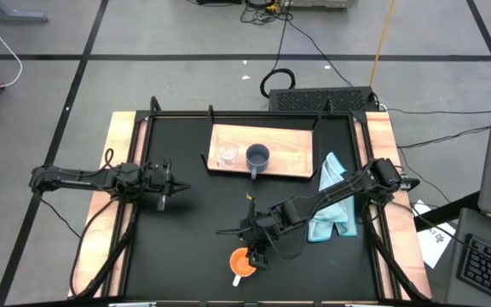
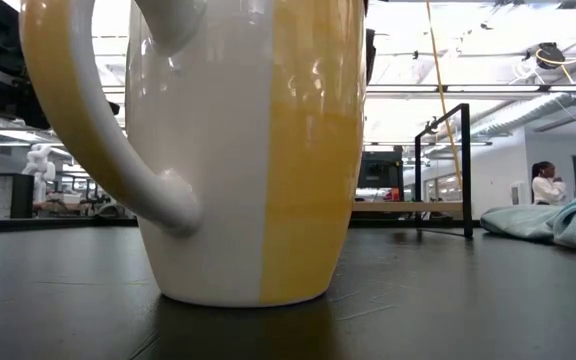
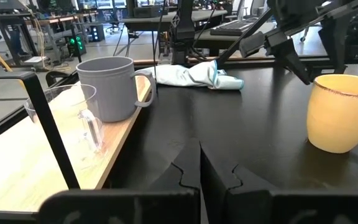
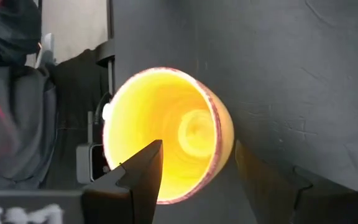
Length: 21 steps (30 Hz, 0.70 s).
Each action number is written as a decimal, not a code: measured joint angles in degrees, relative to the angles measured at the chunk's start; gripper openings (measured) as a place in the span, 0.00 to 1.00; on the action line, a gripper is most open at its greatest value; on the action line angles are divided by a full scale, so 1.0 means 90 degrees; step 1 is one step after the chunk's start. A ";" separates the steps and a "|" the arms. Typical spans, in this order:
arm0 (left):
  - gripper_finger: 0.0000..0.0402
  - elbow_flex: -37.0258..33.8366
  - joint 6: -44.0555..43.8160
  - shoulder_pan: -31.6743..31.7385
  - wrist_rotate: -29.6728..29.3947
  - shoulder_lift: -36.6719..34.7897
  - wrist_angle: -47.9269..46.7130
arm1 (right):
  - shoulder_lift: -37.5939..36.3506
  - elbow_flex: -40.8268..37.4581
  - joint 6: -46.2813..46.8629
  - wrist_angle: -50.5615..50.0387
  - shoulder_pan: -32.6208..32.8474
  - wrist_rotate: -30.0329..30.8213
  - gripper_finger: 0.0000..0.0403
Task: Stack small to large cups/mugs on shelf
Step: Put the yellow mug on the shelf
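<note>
The orange mug (image 1: pixel 242 260) stands upright on the black worktop (image 1: pixel 194 230) at the lower centre of the high view, its white handle pointing toward the bottom edge of the frame. The right gripper (image 1: pixel 257 247) sits directly over it; in the right wrist view its fingers (image 4: pixel 143 171) stand apart, one over the mug's yellow interior and the other outside the rim, not clamped on the wall. In the low view this mug (image 2: pixel 238 150) fills the left and centre of the frame, resting flat on the worktop. The shelf (image 1: pixel 292 158), a light-wood board, lies at the upper centre of the high view. On it stand the clear glass cup (image 1: pixel 227 155) toward its left end and the blue-grey mug (image 1: pixel 257 157) just beside it on the right, both upright. A light-blue cloth (image 1: pixel 331 200) lies on the worktop right of the shelf, partly under the right arm. The left gripper (image 1: pixel 174 188) waits at the left-centre of the worktop, well apart from all three vessels, with its fingers (image 3: pixel 191 171) pressed together on nothing.
</note>
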 joint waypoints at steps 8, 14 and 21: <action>0.00 0.0000 0.0102 -0.0001 -0.0002 0.0000 -0.0024 | -0.0001 0.0000 0.0167 0.0013 0.0002 0.0007 0.49; 0.00 0.0000 0.0093 0.0000 -0.0002 0.0000 -0.0029 | 0.0012 0.0000 0.0028 0.0019 0.0002 0.0017 0.46; 0.00 0.0000 0.0083 0.0000 0.0094 -0.0002 -0.0044 | 0.0187 0.0002 -0.0064 0.0206 0.0002 0.0020 0.42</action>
